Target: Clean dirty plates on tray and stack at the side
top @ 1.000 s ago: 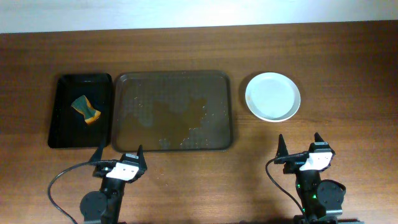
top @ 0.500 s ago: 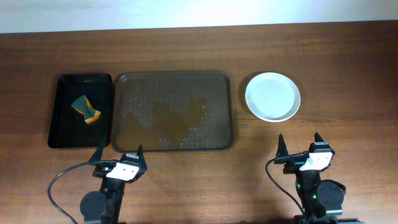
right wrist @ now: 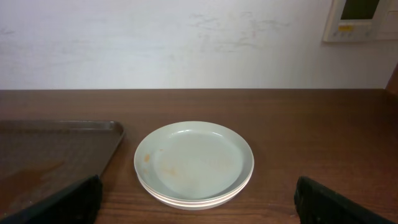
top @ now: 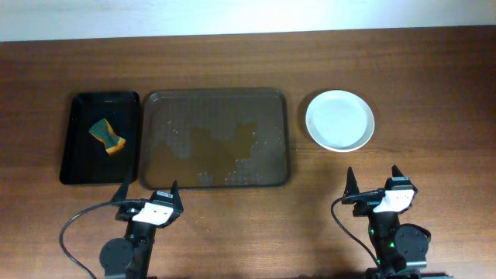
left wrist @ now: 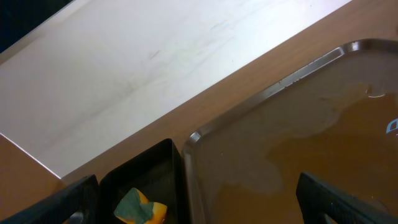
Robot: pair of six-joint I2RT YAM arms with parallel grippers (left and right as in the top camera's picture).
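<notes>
Right of the tray [top: 287,132], on the counter [top: 434,77]: plates [top: 339,120] stacked, probably set apart as finished. Tray wet, holding none. Sponge [top: 107,136] kept handy in black bin [top: 77,167]. Left gripper [top: 149,190] and right gripper [top: 372,177] spread wide, empty, parked clear.

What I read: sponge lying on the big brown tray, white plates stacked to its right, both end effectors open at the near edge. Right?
Not quite: the overhead view shows the sponge in the small black tray, left of the brown tray. The white plates, left end effector and right end effector are as you say.
</notes>
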